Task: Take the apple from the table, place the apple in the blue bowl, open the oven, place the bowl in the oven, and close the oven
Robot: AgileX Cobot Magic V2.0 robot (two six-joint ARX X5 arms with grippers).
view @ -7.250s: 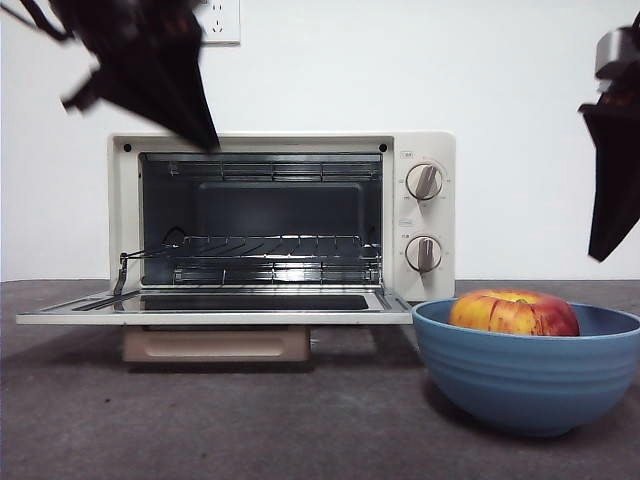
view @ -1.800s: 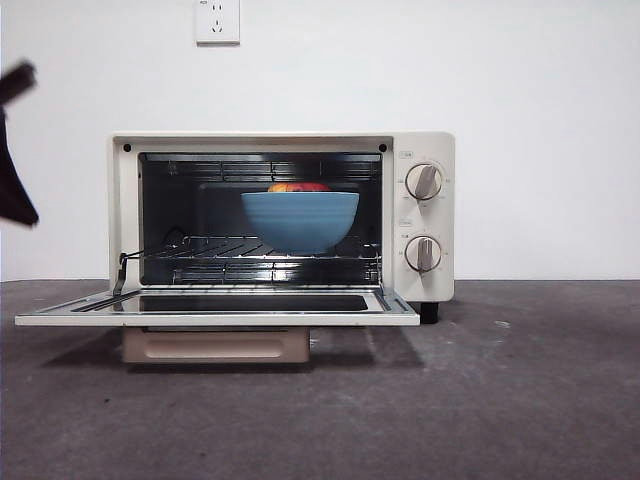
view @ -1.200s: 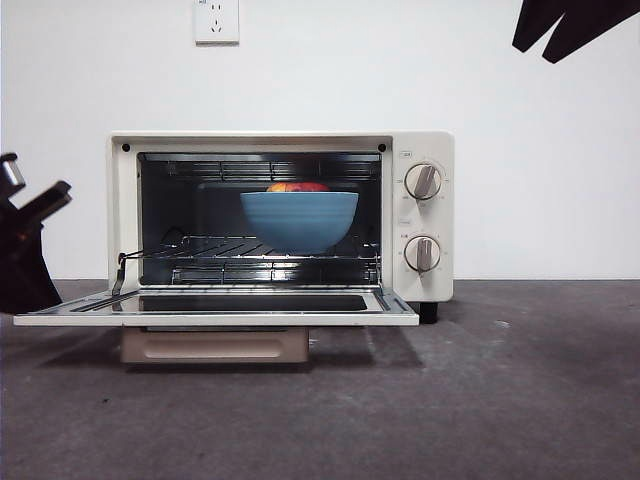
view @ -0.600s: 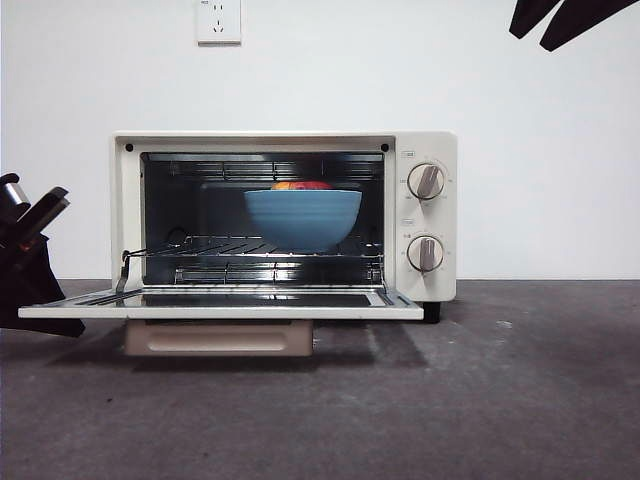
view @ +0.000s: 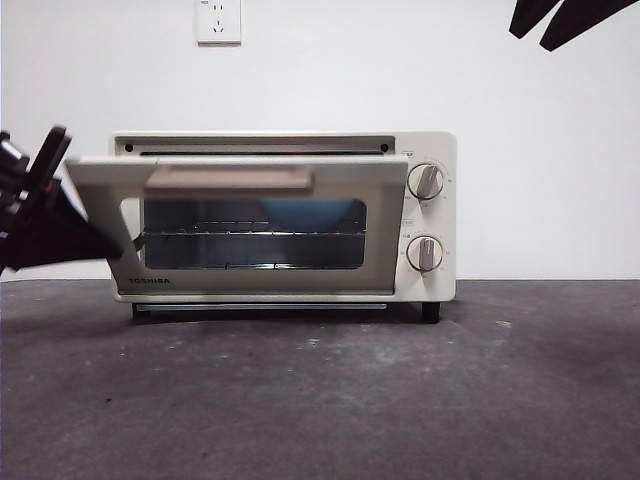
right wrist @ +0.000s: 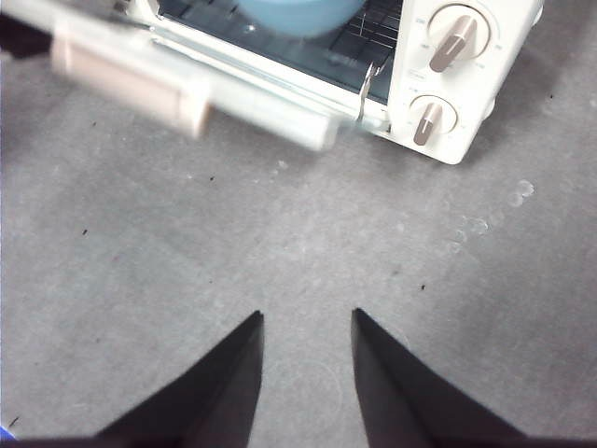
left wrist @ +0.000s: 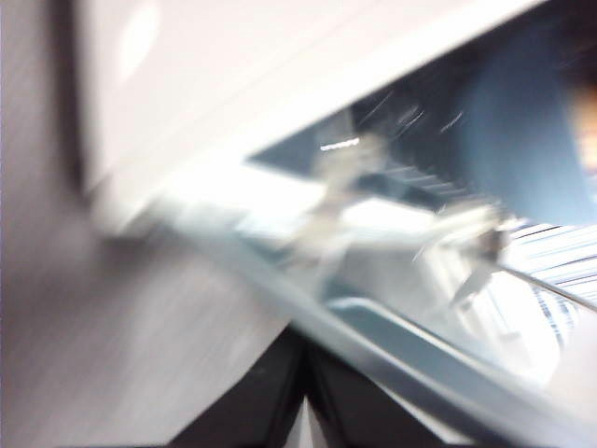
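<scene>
The cream oven (view: 438, 212) stands at the back of the table (view: 350, 400). Its glass door (view: 250, 280) is swung most of the way up, still tilted outward, with the beige handle (view: 230, 178) at its top. My left gripper (view: 40, 200) is against the door's left edge; in the blurred left wrist view its jaws (left wrist: 306, 401) look shut beneath the door. The blue bowl (right wrist: 298, 14) sits on the rack inside the oven. The apple is hidden. My right gripper (right wrist: 308, 322) hangs open, high at the right (view: 560, 20).
Two round knobs (view: 426, 182) sit on the oven's right panel. A white wall socket (view: 218, 20) is above the oven. Dark grey table surface (right wrist: 280, 252) stretches in front of the oven.
The oven door has swung up from lying flat to nearly shut, with the left gripper rising alongside its left edge. The right gripper has risen to the top right.
</scene>
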